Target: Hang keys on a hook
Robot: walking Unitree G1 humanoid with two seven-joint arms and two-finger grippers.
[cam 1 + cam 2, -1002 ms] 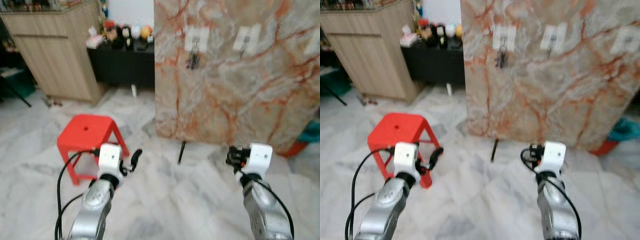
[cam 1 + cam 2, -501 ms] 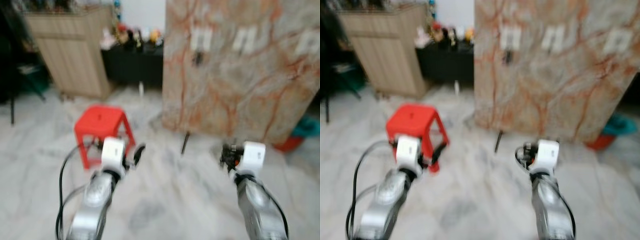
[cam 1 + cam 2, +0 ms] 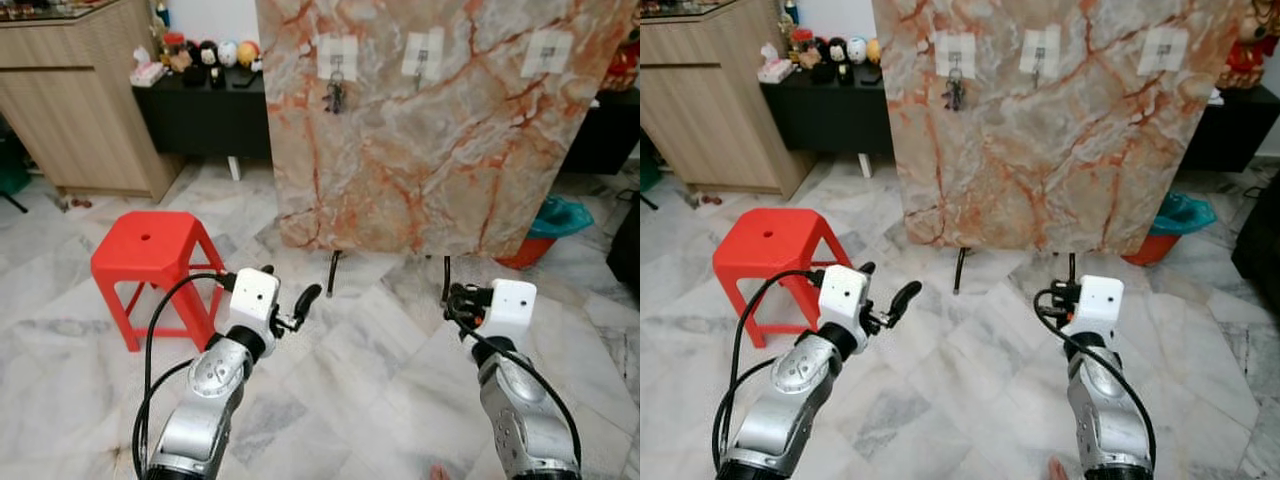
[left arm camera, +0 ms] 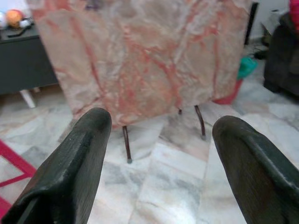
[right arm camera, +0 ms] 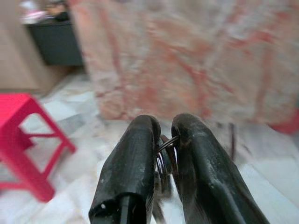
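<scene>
Right wrist view shows the right tool (image 5: 161, 154) closed on the keys (image 5: 164, 161). The hooks (image 3: 421, 58) on the marble board (image 3: 420, 150) are far ahead; hanging remains. The left tool (image 4: 159, 154) is wide, empty.

The floor (image 3: 380, 350) is laid with pale grey-veined marble tiles set diagonally. A large slab of cream marble with rust-red veins (image 3: 420, 130) is stood upright on thin dark legs (image 3: 332, 273) in the middle of the room. To its left, a red plastic stool (image 3: 150, 265) is placed on the floor. Behind the stool, a light wooden cabinet (image 3: 85, 95) is seen, and beside it a low black sideboard (image 3: 205, 115) is set against a white wall, with small colourful figurines (image 3: 205, 52) lined along its top. A teal bag over an orange bin (image 3: 552, 228) is found at the slab's right foot. The room is evenly lit.
</scene>
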